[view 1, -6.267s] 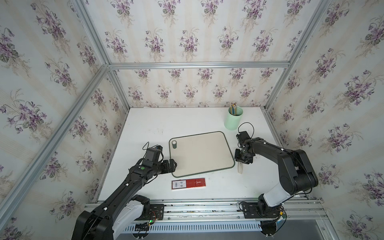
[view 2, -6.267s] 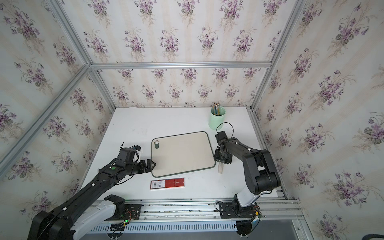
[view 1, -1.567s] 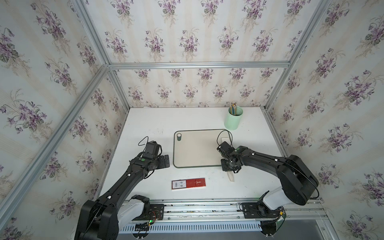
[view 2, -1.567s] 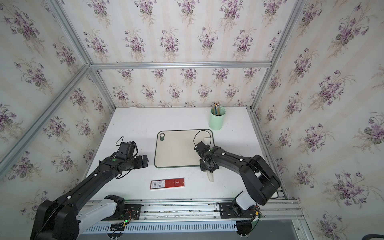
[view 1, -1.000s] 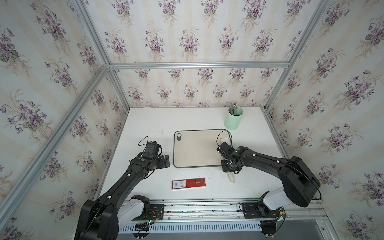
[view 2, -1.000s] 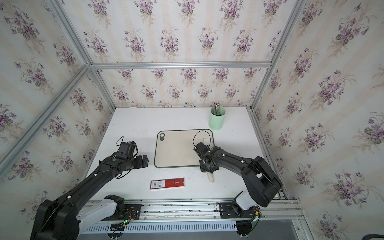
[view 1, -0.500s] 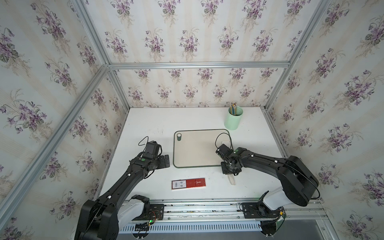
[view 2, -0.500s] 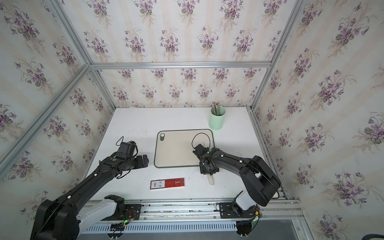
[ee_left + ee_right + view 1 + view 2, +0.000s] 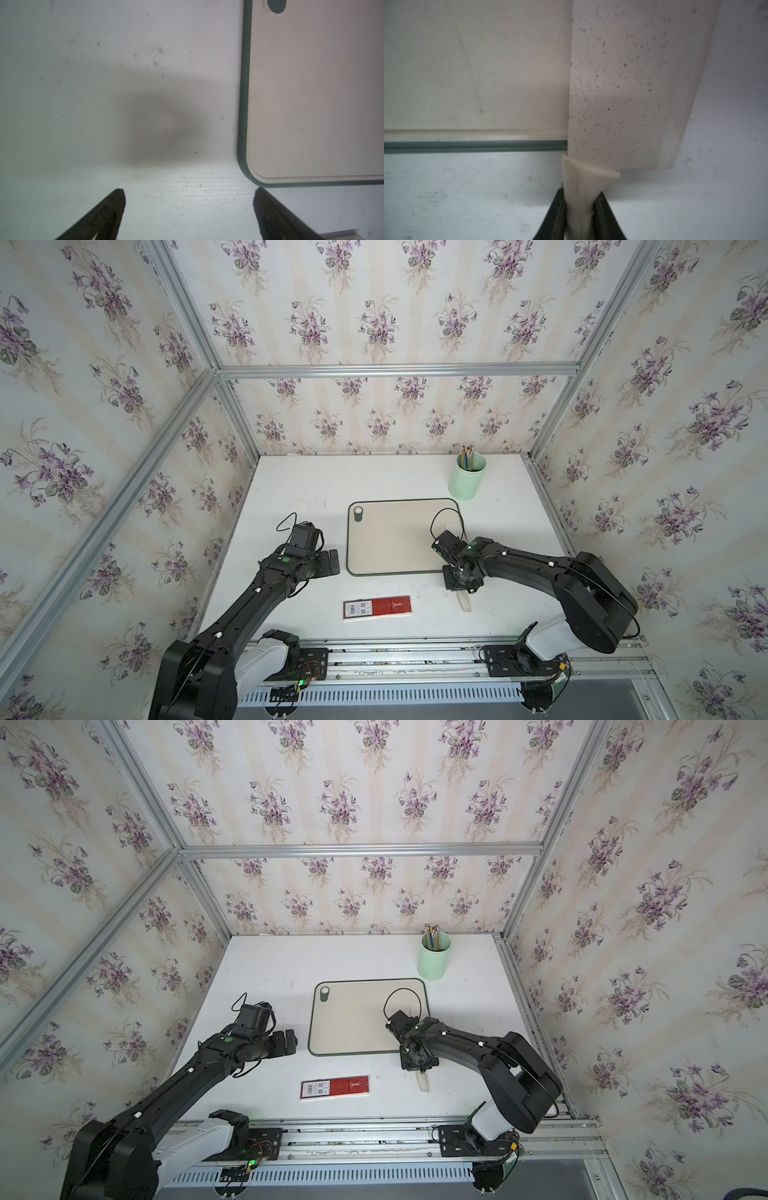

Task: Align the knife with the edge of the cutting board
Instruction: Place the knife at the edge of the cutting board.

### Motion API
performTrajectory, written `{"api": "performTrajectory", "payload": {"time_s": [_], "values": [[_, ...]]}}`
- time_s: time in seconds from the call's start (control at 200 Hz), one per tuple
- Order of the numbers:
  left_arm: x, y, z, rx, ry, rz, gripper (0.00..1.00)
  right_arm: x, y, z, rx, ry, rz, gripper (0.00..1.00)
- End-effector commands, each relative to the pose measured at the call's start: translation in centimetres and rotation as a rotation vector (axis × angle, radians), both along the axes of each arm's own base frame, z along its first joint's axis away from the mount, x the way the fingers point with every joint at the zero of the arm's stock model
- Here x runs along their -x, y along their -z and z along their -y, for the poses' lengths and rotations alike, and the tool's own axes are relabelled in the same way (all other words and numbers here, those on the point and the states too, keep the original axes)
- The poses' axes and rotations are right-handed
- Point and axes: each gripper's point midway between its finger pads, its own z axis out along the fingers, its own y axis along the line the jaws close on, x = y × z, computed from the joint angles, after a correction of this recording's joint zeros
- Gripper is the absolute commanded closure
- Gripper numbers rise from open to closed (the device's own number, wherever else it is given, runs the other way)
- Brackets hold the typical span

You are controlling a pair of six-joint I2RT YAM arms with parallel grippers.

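The white table fills the floor of the flower-papered enclosure, with both black arms reaching onto it from the near rail. The left arm stretches toward the left side of the cutting board, and the right arm bends in from the right toward the board's near right corner. The cutting board, beige with a dark green-grey rim and an oval hole at its far left corner, lies flat near the middle of the table in both top views. A flat red-and-white barcode box lies on the table nearer the rail, apart from the board's near edge. A mint green cup holding pencils stands just beyond the board's far right corner. The knife runs roughly along the board's right side: in the right wrist view its broad speckled white blade covers the board's near right corner and reaches out over bare table, while the cream handle points past the near rim toward the rail. Whether the blade rests on the board or is raised off it cannot be told. The right gripper is clamped narrowly on that handle, one finger on each side. The left gripper has its jaws spread wide and holds nothing, above bare table just beside the board's near left corner.
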Motion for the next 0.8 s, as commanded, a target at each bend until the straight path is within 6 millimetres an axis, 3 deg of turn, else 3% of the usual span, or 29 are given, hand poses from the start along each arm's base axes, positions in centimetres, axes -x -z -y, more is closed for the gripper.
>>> {"api": "performTrajectory", "payload": {"time_s": [0.0, 0.46, 0.559, 0.794], "values": [[-0.3, -0.18, 0.11, 0.0, 0.009, 0.013, 0.0, -0.33, 0.14, -0.01, -0.001, 0.021, 0.017, 0.83], [-0.35, -0.15, 0.21, 0.002, 0.013, 0.01, 0.01, -0.6, -0.19, -0.48, -0.03, 0.039, 0.032, 0.78], [-0.3, -0.15, 0.21, 0.003, 0.013, 0.01, 0.01, -0.57, -0.36, -0.36, -0.031, 0.045, 0.036, 0.71], [-0.31, -0.08, 0.24, 0.003, 0.014, 0.006, 0.01, -0.6, -0.45, -0.5, -0.038, 0.044, 0.038, 0.41]]}}
